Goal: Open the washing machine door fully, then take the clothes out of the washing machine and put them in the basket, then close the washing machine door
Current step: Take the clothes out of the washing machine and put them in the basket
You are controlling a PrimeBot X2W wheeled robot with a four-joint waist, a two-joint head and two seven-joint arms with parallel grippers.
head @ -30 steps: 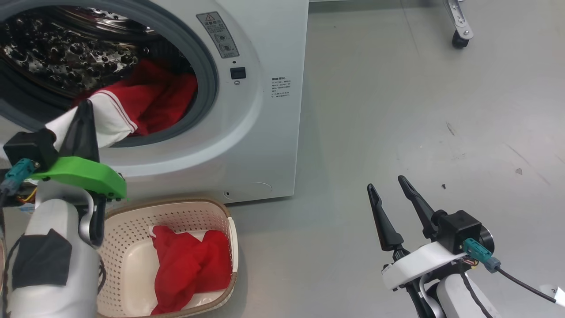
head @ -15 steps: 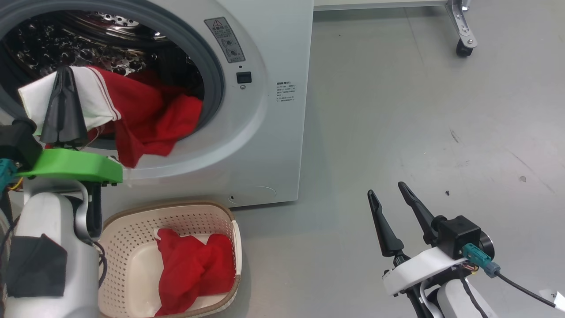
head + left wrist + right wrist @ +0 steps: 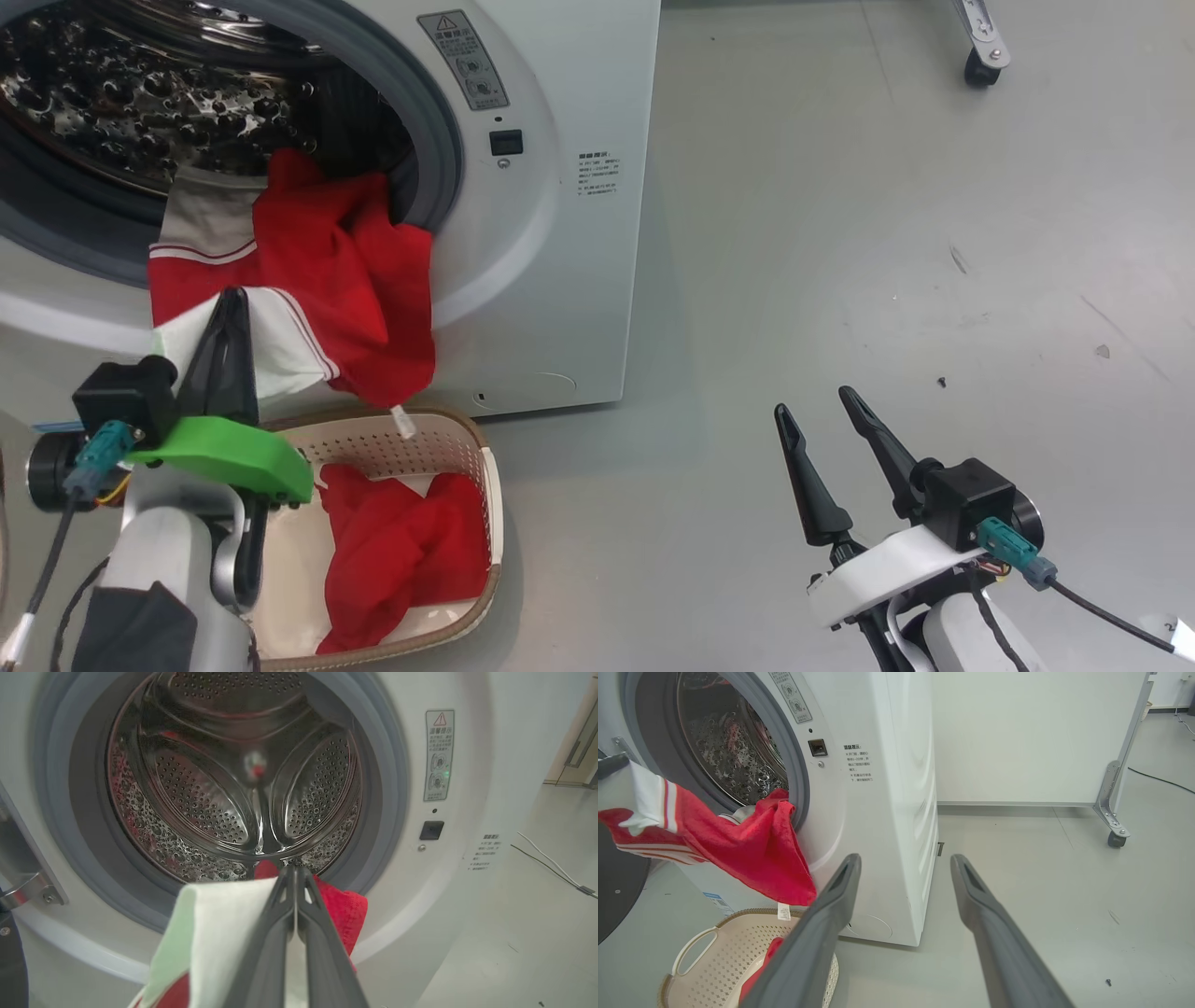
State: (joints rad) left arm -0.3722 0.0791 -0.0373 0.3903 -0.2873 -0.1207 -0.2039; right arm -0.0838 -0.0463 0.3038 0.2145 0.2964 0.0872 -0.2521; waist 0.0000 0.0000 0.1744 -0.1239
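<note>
One garment of the clothes (image 3: 345, 271) trails from the washing machine (image 3: 560, 233) behind the basket (image 3: 490, 504), pinched in the left pincer (image 3: 231, 303) just above the basket's rear rim; its hanging tail could catch the gasket (image 3: 439, 140) or spill over that rim; right of the basket, the spread, empty right pincer (image 3: 815, 401) has open floor (image 3: 840, 233).

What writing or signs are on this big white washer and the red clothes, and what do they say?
No text is sharp enough to quote.
Grey sticker on the big white front-loading washing machine: a warning triangle; print below too small.
Small print block right of that sticker: too small.
Blue label at its lower corner: blurred.
White tag on the hanging red garment: unreadable.
</note>
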